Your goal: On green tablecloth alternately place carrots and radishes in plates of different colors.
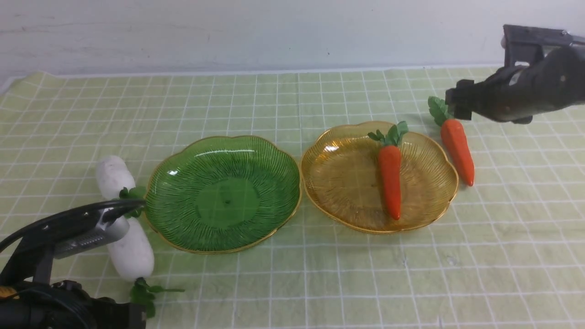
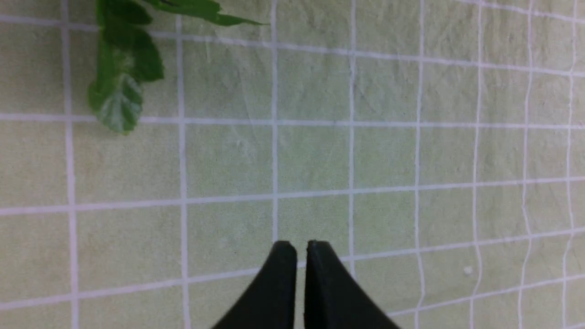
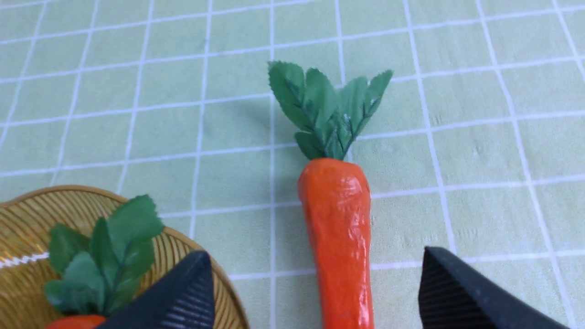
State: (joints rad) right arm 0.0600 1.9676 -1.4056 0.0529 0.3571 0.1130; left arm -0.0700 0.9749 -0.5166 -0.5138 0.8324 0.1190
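Two plates sit side by side on the green tablecloth (image 1: 320,283). The green plate (image 1: 222,194) holds nothing. One carrot (image 1: 390,178) lies in the amber plate (image 1: 343,178). A second carrot (image 1: 457,148) rests on the cloth just right of that plate. My right gripper (image 1: 457,104) hovers open over its leafy end. In the right wrist view this carrot (image 3: 338,237) lies between the spread fingers (image 3: 183,297), untouched. Two white radishes (image 1: 111,176) (image 1: 135,253) lie left of the green plate. My left gripper (image 1: 139,206) is low in front of them, shut and holding nothing.
A pale wall runs along the cloth's far edge. In the left wrist view, radish leaves (image 2: 125,68) lie on the cloth ahead of the left gripper (image 2: 301,246). The amber plate's rim (image 3: 215,269) passes close by one right finger.
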